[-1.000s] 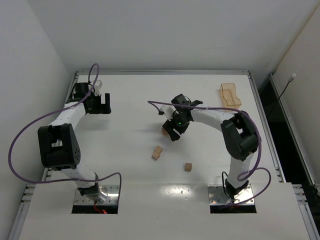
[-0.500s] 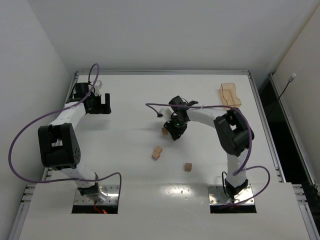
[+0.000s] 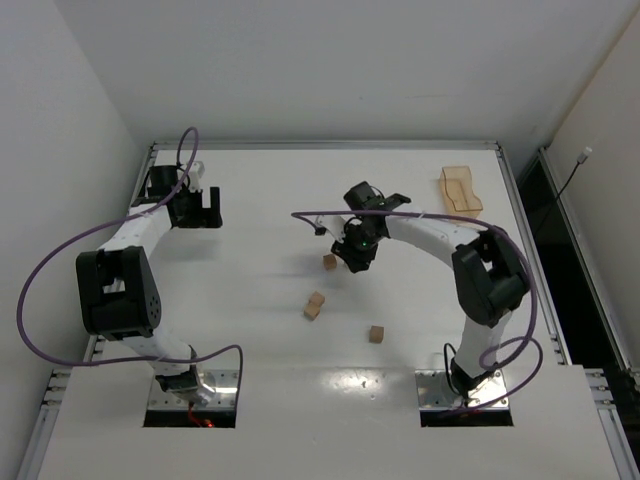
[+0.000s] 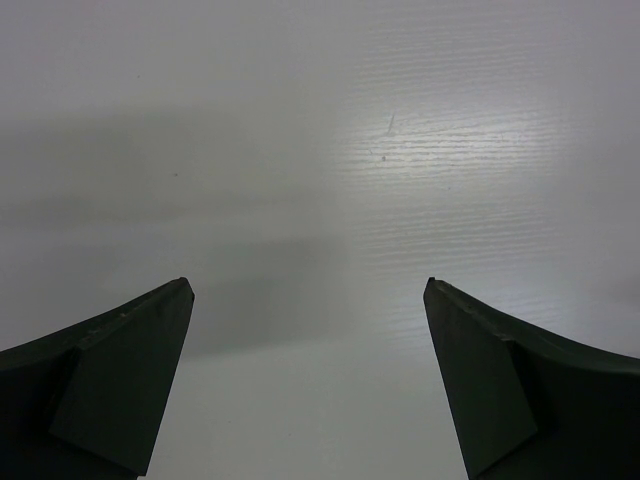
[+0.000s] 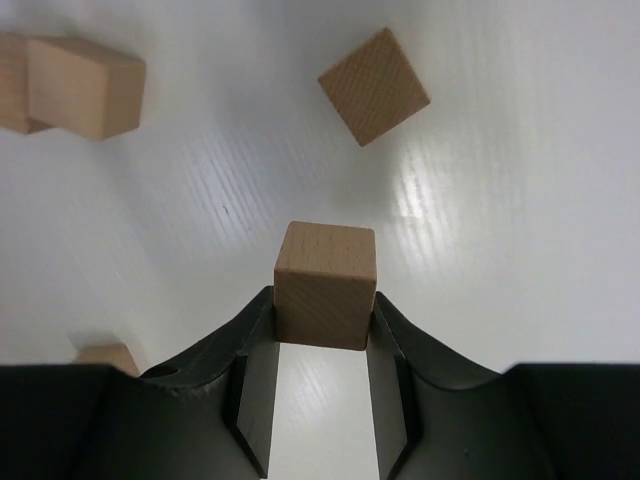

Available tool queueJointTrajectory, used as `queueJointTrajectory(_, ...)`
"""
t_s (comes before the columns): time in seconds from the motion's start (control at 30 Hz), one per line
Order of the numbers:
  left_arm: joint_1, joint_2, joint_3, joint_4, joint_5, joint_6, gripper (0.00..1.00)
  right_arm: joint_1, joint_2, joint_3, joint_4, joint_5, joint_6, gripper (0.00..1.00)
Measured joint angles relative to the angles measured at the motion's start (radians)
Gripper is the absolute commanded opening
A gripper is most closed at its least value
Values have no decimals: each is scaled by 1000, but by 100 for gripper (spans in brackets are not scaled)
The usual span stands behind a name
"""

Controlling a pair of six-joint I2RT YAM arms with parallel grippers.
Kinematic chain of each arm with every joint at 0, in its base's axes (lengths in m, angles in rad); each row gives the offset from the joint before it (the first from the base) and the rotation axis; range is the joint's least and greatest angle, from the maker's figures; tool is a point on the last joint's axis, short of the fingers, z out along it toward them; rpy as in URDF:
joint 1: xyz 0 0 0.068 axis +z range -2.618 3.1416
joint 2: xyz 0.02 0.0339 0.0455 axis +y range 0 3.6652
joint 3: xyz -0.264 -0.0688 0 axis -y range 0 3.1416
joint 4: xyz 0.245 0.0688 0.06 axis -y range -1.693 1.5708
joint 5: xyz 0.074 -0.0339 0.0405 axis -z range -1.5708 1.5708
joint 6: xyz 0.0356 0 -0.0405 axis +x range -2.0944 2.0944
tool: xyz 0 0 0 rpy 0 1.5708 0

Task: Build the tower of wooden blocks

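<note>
Pale wood first: a lone cube (image 3: 376, 334) lies nearest the arm bases, right of centre. A little farther and to the left sits a pair of cubes (image 3: 315, 305), touching each other — whether stacked or side by side I cannot tell. Beyond them, another cube (image 3: 329, 262) rests on the table (image 3: 250, 350) just left of the right gripper (image 3: 353, 257), whose fingers are clamped on a held cube (image 5: 325, 285), square between them. At the far left the left gripper (image 4: 308, 290) hangs over bare table, fingers spread wide apart. An amber tray (image 3: 461, 188) sits far right — well apart from every cube.
</note>
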Motion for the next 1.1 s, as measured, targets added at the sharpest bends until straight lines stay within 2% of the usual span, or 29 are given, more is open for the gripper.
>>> queueJointTrajectory(0.17,0,0,0,0,3,0,100,-13,-77,30,-32,-45,-235,0)
queueJointTrajectory(0.3,0,0,0,0,5,0,100,-34,-74,75,-97,-116,-424,0)
queueJointTrajectory(0.43,0,0,0,0,5,0,100,-42,-33,145,-143,-159,-539,0)
queueJointTrajectory(0.7,0,0,0,0,7,0,100,-31,70,206,-170,-163,-631,0)
queueJointTrajectory(1.1,0,0,0,0,7,-1,100,36,182,324,-183,-80,-602,0)
